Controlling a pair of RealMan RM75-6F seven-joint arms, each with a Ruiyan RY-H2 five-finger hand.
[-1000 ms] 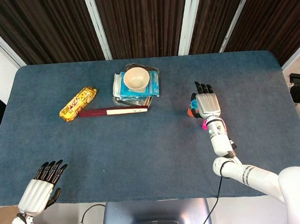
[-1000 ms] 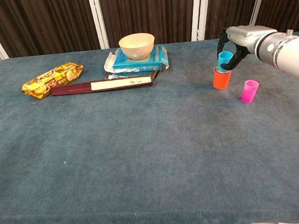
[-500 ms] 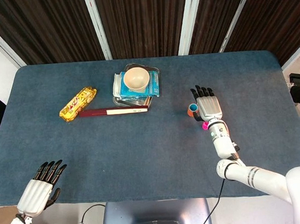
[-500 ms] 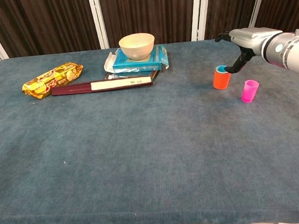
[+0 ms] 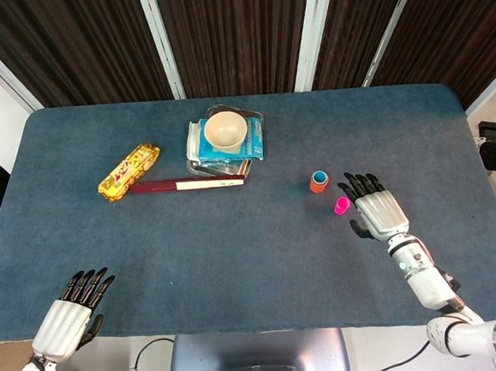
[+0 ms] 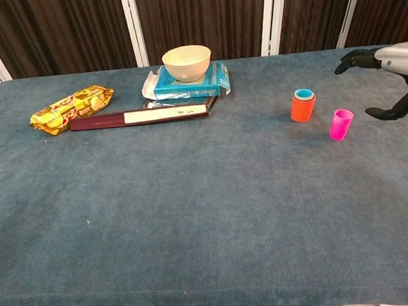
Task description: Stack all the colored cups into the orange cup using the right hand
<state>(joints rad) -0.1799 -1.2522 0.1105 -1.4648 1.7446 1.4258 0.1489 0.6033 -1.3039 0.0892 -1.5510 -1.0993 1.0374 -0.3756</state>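
Note:
The orange cup (image 5: 318, 182) (image 6: 302, 107) stands upright right of the table's middle, with the blue cup (image 5: 319, 177) (image 6: 303, 94) nested inside it, only its rim showing. A pink cup (image 5: 341, 206) (image 6: 341, 124) stands upright just beside it, nearer my right side. My right hand (image 5: 377, 210) (image 6: 385, 62) hovers open to the right of the pink cup, fingers spread and holding nothing. My left hand (image 5: 71, 313) hangs open over the table's near left edge.
A cream bowl (image 5: 226, 130) (image 6: 187, 62) sits on a blue packet over a tray at the back centre. In front of it lies a dark red flat box (image 5: 188, 185) (image 6: 138, 117), and a yellow snack packet (image 5: 129, 171) (image 6: 71, 108) lies to its left.
My right hand let go of the blue cup, which dropped into the orange cup. The hand then drew back to the right, past the pink cup. The left hand barely moved.

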